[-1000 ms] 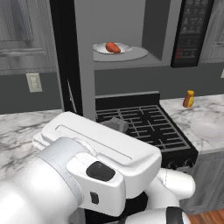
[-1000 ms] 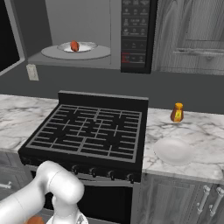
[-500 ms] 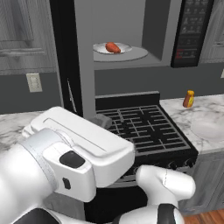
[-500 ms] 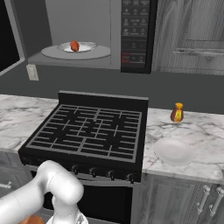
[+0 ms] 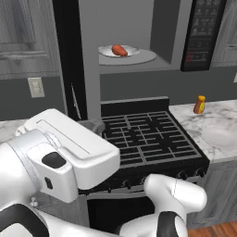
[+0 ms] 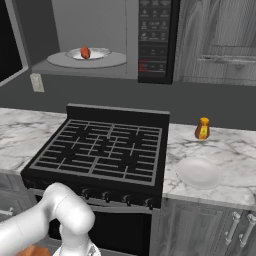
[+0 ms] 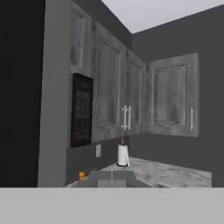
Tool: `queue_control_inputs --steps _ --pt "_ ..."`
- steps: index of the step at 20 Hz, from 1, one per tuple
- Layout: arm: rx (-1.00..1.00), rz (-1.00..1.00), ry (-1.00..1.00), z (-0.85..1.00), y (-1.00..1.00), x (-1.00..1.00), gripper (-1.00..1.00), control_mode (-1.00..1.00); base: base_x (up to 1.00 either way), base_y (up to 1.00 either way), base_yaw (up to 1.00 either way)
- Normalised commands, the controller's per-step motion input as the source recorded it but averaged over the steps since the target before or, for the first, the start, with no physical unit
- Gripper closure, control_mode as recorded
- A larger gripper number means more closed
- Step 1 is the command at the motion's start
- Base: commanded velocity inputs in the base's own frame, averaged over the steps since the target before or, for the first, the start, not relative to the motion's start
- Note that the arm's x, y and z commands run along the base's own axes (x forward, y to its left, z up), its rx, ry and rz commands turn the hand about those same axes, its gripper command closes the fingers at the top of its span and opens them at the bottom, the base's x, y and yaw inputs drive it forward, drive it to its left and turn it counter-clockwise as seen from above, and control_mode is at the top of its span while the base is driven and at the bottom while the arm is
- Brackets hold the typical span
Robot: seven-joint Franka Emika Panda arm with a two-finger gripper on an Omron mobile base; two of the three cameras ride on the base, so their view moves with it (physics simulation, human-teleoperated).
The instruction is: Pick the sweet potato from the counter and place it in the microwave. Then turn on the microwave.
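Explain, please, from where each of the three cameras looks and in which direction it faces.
Left base view: behind the arm, on its left, facing the stove and the open microwave; the white arm bulks large in front.
Right base view: behind, on the right, facing the same stove; the arm's elbow at lower left.
Hand view: on the hand, facing the microwave's button panel and corner cabinets.
Both base views share the sweet potato on its plate and the orange bottle.

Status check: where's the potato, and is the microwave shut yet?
Potato on plate inside microwave. Door open. Gripper state unclear.
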Motion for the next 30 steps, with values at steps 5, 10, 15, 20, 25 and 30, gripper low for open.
queue_control_inputs --steps 5,10,15,20,25,30 --pt "0.03 -0.05 0.0 -0.08 0.19 0.24 1.0 -1.0 0.0 0.0 0.0" --pt "0.02 -0.03 0.0 -0.12 0.24 0.25 1.0 -1.0 0.0 0.0 0.0" --pt "0.02 -0.02 0.0 -0.08 0.25 0.23 1.0 -1.0 0.0 0.0 0.0" --pt "0.02 -0.01 0.0 -0.01 0.23 0.19 1.0 -1.0 0.0 0.0 0.0" --pt "0.02 -0.02 0.0 0.0 0.13 0.18 1.0 -1.0 0.0 0.0 0.0" --pt "0.03 -0.02 0.0 0.0 0.06 0.23 1.0 -1.0 0.0 0.0 0.0"
